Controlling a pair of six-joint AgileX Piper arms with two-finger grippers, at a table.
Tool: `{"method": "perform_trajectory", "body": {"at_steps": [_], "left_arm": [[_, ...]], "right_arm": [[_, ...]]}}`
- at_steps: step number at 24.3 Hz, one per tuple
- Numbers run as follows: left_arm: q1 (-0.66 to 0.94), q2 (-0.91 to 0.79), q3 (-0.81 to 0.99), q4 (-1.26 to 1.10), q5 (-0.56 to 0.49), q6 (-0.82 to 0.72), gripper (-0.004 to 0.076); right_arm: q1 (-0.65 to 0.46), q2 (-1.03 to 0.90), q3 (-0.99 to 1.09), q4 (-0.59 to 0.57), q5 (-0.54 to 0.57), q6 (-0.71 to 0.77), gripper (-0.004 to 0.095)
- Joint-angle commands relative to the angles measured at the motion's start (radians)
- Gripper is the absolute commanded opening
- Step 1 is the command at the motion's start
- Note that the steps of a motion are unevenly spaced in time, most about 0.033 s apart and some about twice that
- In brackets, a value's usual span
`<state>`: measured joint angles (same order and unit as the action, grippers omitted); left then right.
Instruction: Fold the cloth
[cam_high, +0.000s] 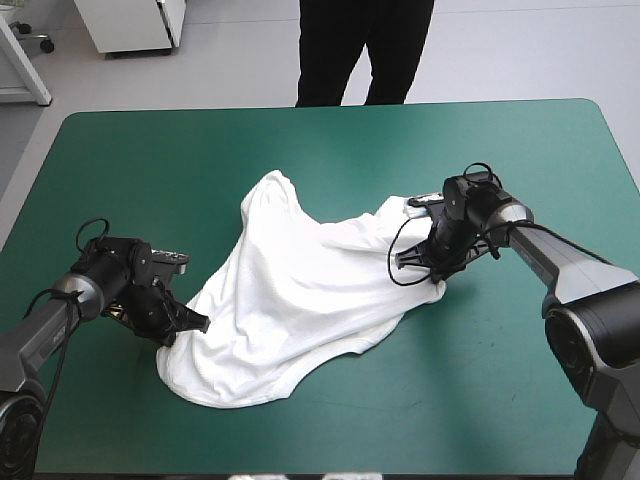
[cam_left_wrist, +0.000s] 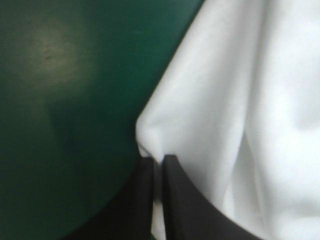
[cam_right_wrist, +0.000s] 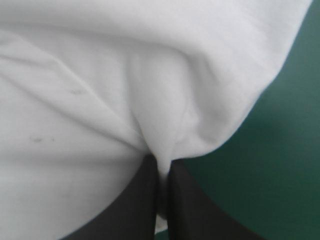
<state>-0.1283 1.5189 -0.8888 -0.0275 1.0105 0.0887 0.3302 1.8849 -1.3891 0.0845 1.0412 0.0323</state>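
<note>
The black fingers (cam_left_wrist: 141, 200) of the left gripper (cam_high: 198, 323) are pressing almost together, pinching an edge of the one white T-shirt (cam_high: 300, 300). The right gripper (cam_high: 436, 282) is pinching the opposite edge the same way. The T-shirt is lying rumpled and partly spread in the middle of the teal-green tabletop (cam_high: 150, 160), between the two grippers.

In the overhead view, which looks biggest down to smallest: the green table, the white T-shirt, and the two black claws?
1. Teal-green table
2. T-shirt
3. Left gripper and right gripper: they look about alike, so no ranking between them.
</note>
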Motion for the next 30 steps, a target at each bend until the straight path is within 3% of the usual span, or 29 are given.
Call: {"method": "perform_trajectory", "body": {"at_steps": [1,9,16,19,24,30], "left_arm": [[-0.009,-0.082,-0.059,-0.066,-0.071,0.002,-0.0009],[-0.009,-0.335,-0.389,-0.092,0.095,-0.016,-0.0009],[-0.009,-0.416,-0.688,-0.176,0.124,-0.016,-0.0009],[-0.009,-0.416,-0.875,-0.234,0.066,-0.005,-0.0009],[-0.009,-0.405,-1.257,-0.271,-0.152,0.074,-0.0009],[-0.009,-0.394,-1.506,-0.359,-0.225,0.131,-0.0009]], "right_arm": [[0.013,-0.037,-0.060,0.105,-0.040,-0.009,-0.0017],[0.009,-0.249,-0.311,0.071,0.073,-0.013,-0.0017],[0.009,-0.424,-0.513,0.025,0.098,0.002,-0.0017],[0.009,-0.496,-0.640,0.005,0.085,0.009,-0.0017],[0.009,-0.576,-0.932,-0.002,-0.050,-0.011,-0.0017],[0.009,-0.582,-1.169,0.011,-0.056,-0.032,-0.0017]]}}
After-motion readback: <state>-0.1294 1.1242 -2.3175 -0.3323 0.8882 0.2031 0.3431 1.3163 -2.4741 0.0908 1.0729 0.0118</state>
